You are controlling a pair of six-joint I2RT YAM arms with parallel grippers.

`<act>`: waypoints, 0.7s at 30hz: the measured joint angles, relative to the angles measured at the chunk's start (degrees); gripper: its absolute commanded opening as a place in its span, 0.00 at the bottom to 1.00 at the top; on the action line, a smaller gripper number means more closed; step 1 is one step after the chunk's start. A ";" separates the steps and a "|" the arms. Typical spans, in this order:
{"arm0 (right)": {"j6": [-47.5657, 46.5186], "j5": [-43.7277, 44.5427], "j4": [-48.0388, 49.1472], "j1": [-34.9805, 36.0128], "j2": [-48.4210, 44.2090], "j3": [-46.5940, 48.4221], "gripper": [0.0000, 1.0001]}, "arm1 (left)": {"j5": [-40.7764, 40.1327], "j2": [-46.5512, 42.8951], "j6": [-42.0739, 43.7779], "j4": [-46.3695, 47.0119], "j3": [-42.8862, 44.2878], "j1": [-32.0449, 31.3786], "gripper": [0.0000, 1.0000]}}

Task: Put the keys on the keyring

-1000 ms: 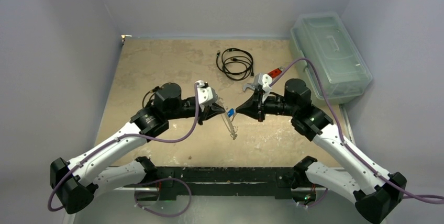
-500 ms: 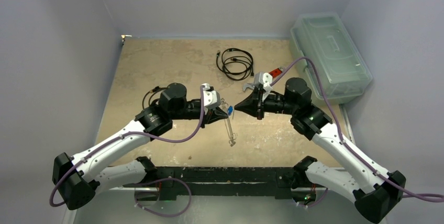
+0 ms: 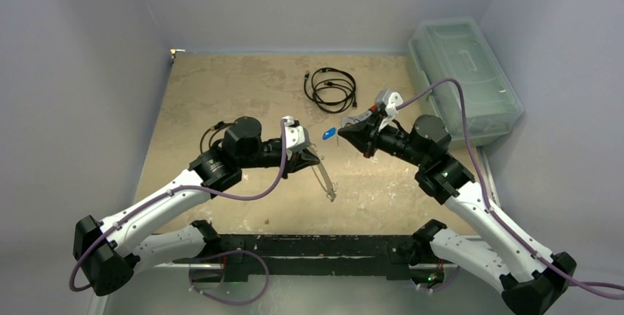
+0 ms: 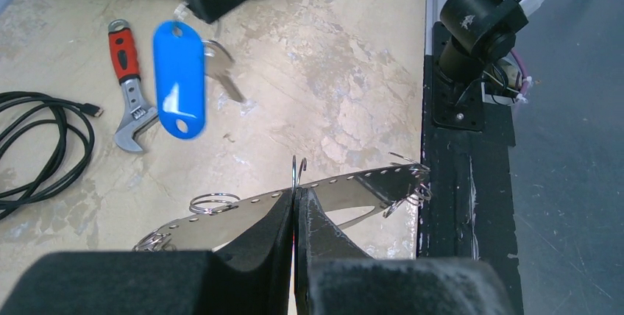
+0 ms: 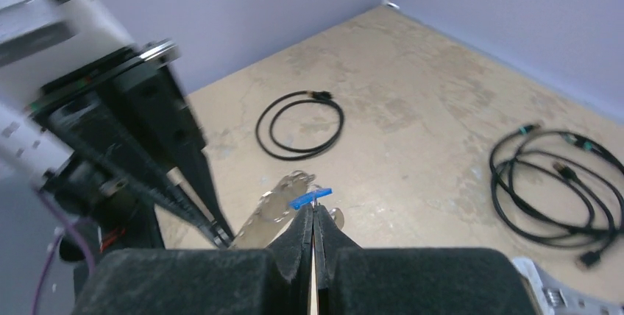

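Pale lilac walls (image 3: pixel 309 6) close in a mottled beige table (image 3: pixel 221 87). No writing on anything is large or sharp enough to read.

Half a second ago the blue key (image 3: pixel 329 135) tag sat right against the keyring (image 3: pixel 324 179), just beside the left gripper (image 3: pixel 313 159). Now the right gripper (image 3: pixel 343 130) has swung toward the far side and carried that tag with it. The tag hangs in the air, apart from the ring and to its far right. The right wrist has also rolled, so its white camera mount now faces the far side. The left arm sits where it did half a second ago.

The left gripper is clenched on the keyring near the ring's far end. The rest of the ring slants toward the near edge of the table. The right gripper is pinched tight, with the blue tag just off its fingertips. In the left wrist view a silver key (image 4: pixel 221 72) peeks out from behind the blue tag, just under the right fingertips. Whether it is gripped or only joined to the blue tag cannot be told.

A red-handled wrench (image 4: pixel 126 83) lies on the table beyond the keys. A coiled black cable (image 3: pixel 331 88) lies at the far centre. At the far right stands a clear plastic bin (image 3: pixel 463 72) with its lid on. Its contents cannot be made out.
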 measured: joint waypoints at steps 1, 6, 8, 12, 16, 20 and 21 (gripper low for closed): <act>1.36 2.23 0.22 0.00 0.07 0.00 0.00 | 0.11 0.00 0.00 0.00 0.00 0.00 0.00; 12.50 13.99 2.05 -0.02 0.57 -0.94 0.00 | 0.11 0.02 0.00 0.00 0.00 0.00 0.00; 16.94 16.37 1.99 -0.11 1.70 -1.84 0.00 | -0.20 0.02 -0.02 -0.02 0.00 0.00 0.00; 22.23 18.78 -0.55 -0.11 8.28 -1.81 0.00 | -1.90 0.00 0.00 -0.02 0.00 0.00 0.00; 24.79 20.26 -6.91 -0.11 17.05 -1.81 0.00 | -3.67 -0.13 0.02 -0.13 0.00 0.00 0.00; 25.64 21.38 -11.43 -0.11 22.56 -1.81 0.10 | -5.35 -0.87 0.02 -0.94 0.00 0.00 0.00; 25.81 21.51 -12.02 -0.11 23.58 -1.81 0.27 | -5.73 -1.14 0.02 -1.14 0.00 0.00 0.00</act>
